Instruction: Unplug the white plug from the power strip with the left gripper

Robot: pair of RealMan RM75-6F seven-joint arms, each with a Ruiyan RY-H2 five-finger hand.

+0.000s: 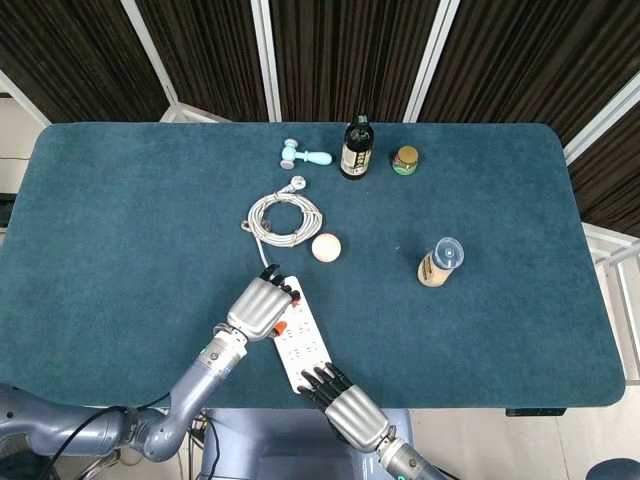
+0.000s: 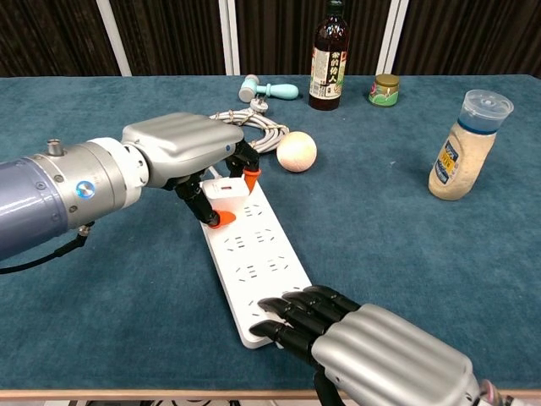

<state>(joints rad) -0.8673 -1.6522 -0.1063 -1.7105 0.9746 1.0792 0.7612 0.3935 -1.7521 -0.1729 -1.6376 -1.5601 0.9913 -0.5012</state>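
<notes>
While a blue desk (image 2: pixel 101 321) fills both views, the white power strip (image 2: pixel 254 262) lies slanted near its front edge. From the left, the left hand (image 2: pixel 182 152) reaches over the far end of the strip, its fingers clamped around the white plug (image 2: pixel 226 190), which sits just above that end; whether its prongs are free of the socket I cannot tell. At the near end, the right hand (image 2: pixel 372 347) rests its dark fingertips (image 2: pixel 287 309) on the strip, fingers together and flat, holding nothing. Behind the strip lies a coiled white cable (image 1: pixel 285 215), and just beside it a pale ball (image 2: pixel 297 151). Well to the right stands a clear-capped seasoning shaker (image 2: pixel 463 145). Along the far side stand a dark bottle (image 2: pixel 327 59), a small gold-lidded jar (image 2: pixel 385 90), and a light-blue handled tool (image 2: pixel 264 89) lying flat.
</notes>
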